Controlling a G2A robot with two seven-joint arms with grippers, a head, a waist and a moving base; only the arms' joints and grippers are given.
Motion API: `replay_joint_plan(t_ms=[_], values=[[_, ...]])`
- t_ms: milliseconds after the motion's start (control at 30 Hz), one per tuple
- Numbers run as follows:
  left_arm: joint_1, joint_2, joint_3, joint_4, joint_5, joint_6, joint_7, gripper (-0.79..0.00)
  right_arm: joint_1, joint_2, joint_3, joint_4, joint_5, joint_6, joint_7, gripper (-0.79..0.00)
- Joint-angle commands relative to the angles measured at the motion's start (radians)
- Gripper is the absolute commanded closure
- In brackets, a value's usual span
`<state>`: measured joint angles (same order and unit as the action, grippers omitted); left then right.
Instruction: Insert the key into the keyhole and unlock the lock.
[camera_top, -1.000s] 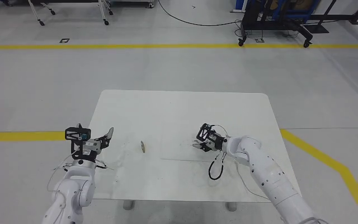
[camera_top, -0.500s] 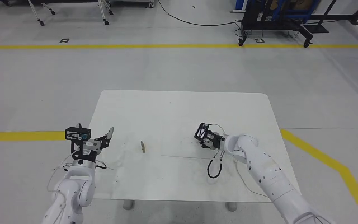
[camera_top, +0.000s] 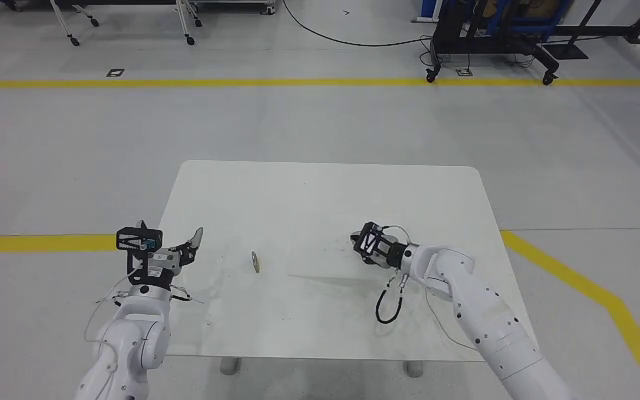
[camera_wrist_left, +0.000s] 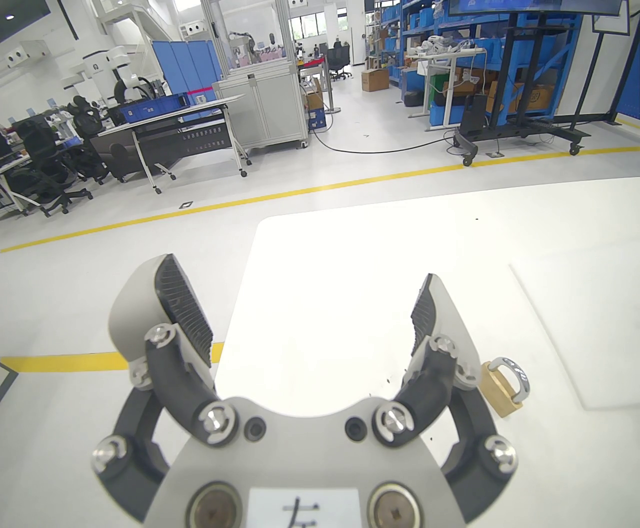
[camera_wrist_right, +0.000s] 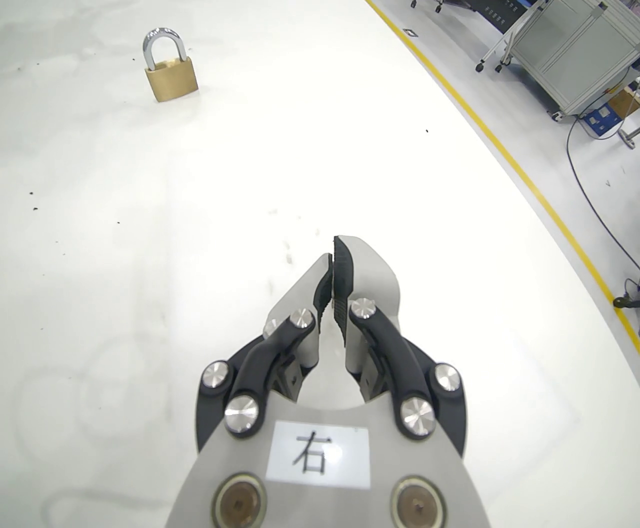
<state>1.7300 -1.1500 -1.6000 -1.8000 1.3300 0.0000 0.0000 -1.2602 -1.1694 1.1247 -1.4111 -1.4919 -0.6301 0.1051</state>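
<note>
Two grippers work over the white table (camera_top: 320, 195), and we take them from our left side across. Our left gripper (camera_wrist_left: 297, 270) hovers at the table's left edge, its two ribbed fingers (camera_wrist_left: 180, 300) spread wide apart. Just past it, toward the middle, the padlock (camera_top: 256, 262) rests on the tabletop. It is apart from both grippers and nearer the left one. It has a brass body and a silver shackle, and both ends of the shackle sit in the body. A thin white sheet (camera_wrist_left: 575, 340) lies flat on the table near the padlock, on the side away from our left gripper. Farther right, past the table's middle, our right gripper (camera_wrist_right: 334, 250) hangs over the surface and points toward the padlock, well apart from it. Its ribbed pads (camera_wrist_right: 341, 280) are pressed together; we cannot tell whether anything thin is pinched between them. Behind the table a yellow line (camera_top: 300, 82) crosses the grey floor.
</note>
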Motion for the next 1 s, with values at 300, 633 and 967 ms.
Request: replay_joint_plan(t_ms=[300,633,967], values=[[0.0,0.0,0.0,0.0,0.0,0.0,0.0,-0.785,-0.012,0.004,0.003,-0.016,-0.016,-0.004,-0.035,0.0],[-0.065,-0.003,0.186,-0.104,0.182,-0.151,-0.143,-0.785,-0.012,0.004,0.003,-0.016,-0.016,-0.004,-0.035,0.0],[-0.423,-0.063,0.546,0.132,0.326,-0.169,-0.439,-0.785,-0.012,0.004,0.003,-0.016,-0.016,-0.004,-0.035,0.0]])
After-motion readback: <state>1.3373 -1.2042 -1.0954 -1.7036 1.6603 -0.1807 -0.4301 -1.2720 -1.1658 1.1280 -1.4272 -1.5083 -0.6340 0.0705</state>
